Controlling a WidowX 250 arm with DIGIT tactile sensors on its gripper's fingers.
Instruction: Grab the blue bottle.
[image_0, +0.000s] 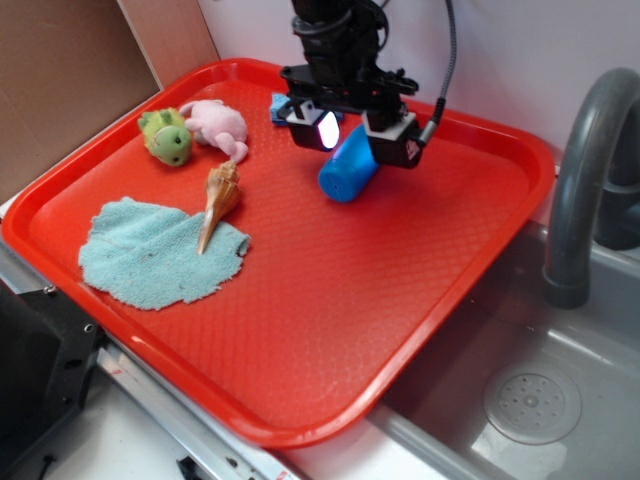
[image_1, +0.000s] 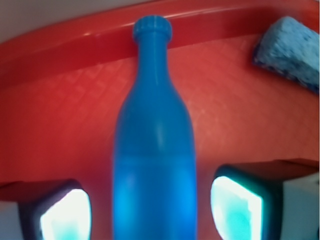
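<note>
Two pale, glowing fingers (image_1: 64, 214) of the jaws (image_0: 357, 132) stand spread on either side of the smooth bright-blue plastic bottle (image_1: 152, 155), one flanking each side of its wide body, with a gap visible between pad and plastic on both sides; nothing is pinched yet. The bottle lies on its side on the red textured plastic tray (image_0: 330, 300), toward the back rim, its narrow neck and rounded cap pointing at that rim.

It looks light, rigid and hollow, and its glossy round surface would likely be slippery and apt to roll or squirt out of a loose grip. The wide cylindrical body, where the fingers already sit, seems the best hold; the tapering neck would probably slide.

From the exterior view only the bottle's base end shows, the rest hidden under the arm. The wrist view cuts off the bottle's bottom and blurs it. The rectangular blue sponge (image_1: 288, 46) lies apart near the rim, mostly hidden in the exterior view.
</note>
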